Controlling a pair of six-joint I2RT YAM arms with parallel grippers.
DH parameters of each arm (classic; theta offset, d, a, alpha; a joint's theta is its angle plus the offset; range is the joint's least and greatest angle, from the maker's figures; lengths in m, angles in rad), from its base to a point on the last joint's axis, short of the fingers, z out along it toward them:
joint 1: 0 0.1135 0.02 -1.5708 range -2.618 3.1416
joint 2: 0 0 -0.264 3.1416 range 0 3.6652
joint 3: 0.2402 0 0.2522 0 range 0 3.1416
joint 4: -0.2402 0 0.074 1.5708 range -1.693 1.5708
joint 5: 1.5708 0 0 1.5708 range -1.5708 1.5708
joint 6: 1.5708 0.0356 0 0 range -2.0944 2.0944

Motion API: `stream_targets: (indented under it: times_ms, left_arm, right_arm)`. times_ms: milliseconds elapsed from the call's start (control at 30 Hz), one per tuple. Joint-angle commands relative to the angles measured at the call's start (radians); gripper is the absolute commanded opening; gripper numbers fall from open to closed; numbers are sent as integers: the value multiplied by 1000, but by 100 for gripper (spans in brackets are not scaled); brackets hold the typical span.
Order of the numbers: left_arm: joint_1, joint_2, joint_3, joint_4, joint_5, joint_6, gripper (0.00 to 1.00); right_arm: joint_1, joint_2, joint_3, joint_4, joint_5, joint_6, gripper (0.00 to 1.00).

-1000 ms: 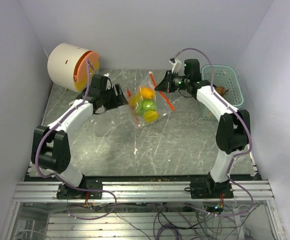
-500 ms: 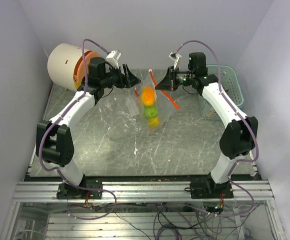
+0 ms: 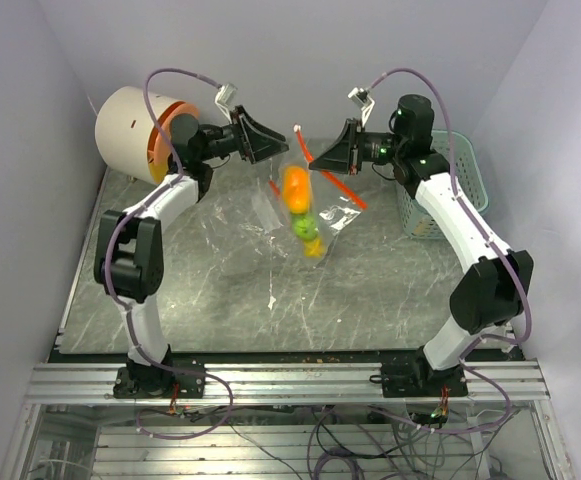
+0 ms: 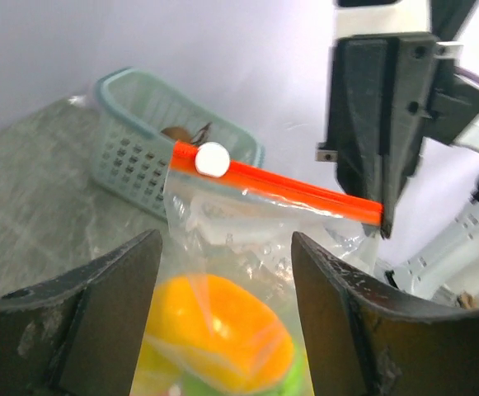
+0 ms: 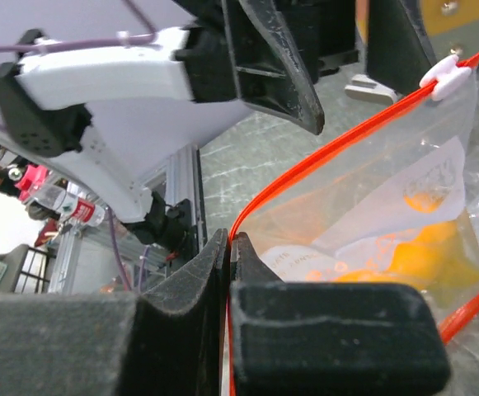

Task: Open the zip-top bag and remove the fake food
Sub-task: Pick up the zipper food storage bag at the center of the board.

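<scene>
The clear zip-top bag (image 3: 270, 208) hangs in the air above the table. My right gripper (image 3: 314, 168) is shut partway along its red-orange zip strip (image 5: 321, 153), which runs between the pads (image 5: 231, 247). Fake food hangs stacked inside the bag: an orange fruit (image 3: 295, 188) over green (image 3: 305, 228) and yellow pieces. My left gripper (image 3: 278, 150) is open, just left of the bag's top. In the left wrist view its fingers (image 4: 107, 305) stand either side of the bag (image 4: 247, 235), with the orange fruit (image 4: 223, 342) low between them. The white slider (image 4: 213, 159) sits at the strip's far end.
A pale teal perforated basket (image 3: 467, 165) stands at the back right with a brown piece inside (image 4: 181, 132). A cream cylinder with an orange inside (image 3: 130, 128) sits at the back left. Grey walls close in on three sides.
Both arms have risen and lifted the bag higher, so the food now hangs in a column. My left gripper has swung up and right to the bag's top, still open.
</scene>
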Motion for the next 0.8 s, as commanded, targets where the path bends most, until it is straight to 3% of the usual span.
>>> stream_targets:
  times_ms: [0,33,100,167,367,533,600,767]
  left_arm:
    - [20,140,61,836,158,-503,72]
    - [24,186,106,962,167,-637,73]
    - [21,255,200,1013,186,-774,78]
    - [7,273,240,1013,200,-776,80]
    - [-35,304,328,1015,203,-788,82]
    - [-72,285,320,1017,184,-772,78]
    - [-79,267,303,1017,182,-760,69]
    - [-79,228,240,1016,175,-749,15]
  right_arm:
    - [3,-73,-140,506,-106,404,0]
    - [3,-81,-166,635,-111,485,0]
    - [1,-87,-196,747,-123,600,0]
    - [0,-85,-189,747,-137,615,0]
    - [0,-64,-81,512,-135,455,0]
    - [-1,-45,-104,654,-147,561,0]
    - [-3,-43,-100,651,-145,557,0]
    - [-12,-46,-81,574,-136,492,0]
